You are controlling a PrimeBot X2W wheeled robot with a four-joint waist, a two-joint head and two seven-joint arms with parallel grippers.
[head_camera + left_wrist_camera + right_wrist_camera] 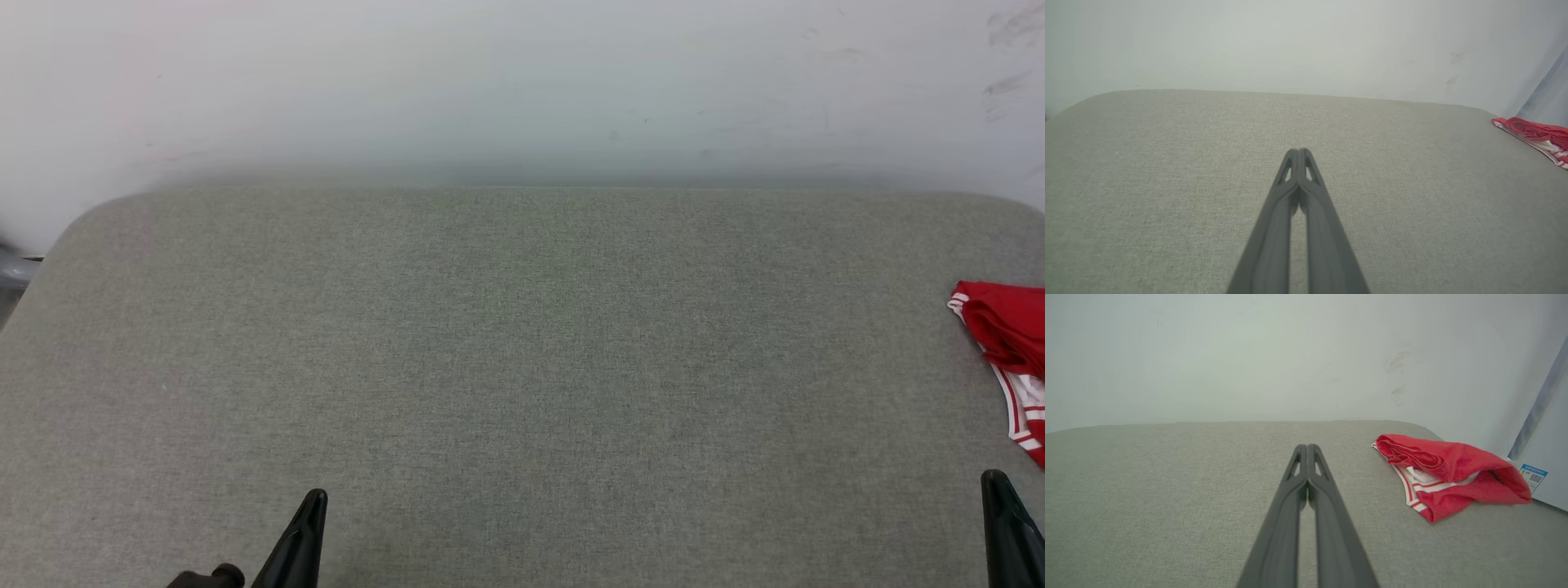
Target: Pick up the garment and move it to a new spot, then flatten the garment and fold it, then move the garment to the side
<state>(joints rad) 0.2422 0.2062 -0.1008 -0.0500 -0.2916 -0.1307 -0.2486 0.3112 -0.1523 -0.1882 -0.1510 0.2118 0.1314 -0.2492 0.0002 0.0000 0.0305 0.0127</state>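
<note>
Shirt: the red shirt lay bunched in a heap at the far right of the grey padded top, white striped trim peeking out underneath.
Handling: looked light, soft and floppy, likely to sag and bunch on lifting; nothing fragile.
Where to hold: the raised red fold on top, or the trimmed edge facing the middle, looked best.
Right gripper: the right gripper had its fingers pressed together, empty, left of the shirt and apart from it.
Left gripper: the left gripper was closed tight too, holding nothing, well away to the left.
Edges: heap near the rounded right corner; wall behind the far edge.
Open room: middle and left looked bare, with plenty of spreading space.
</note>
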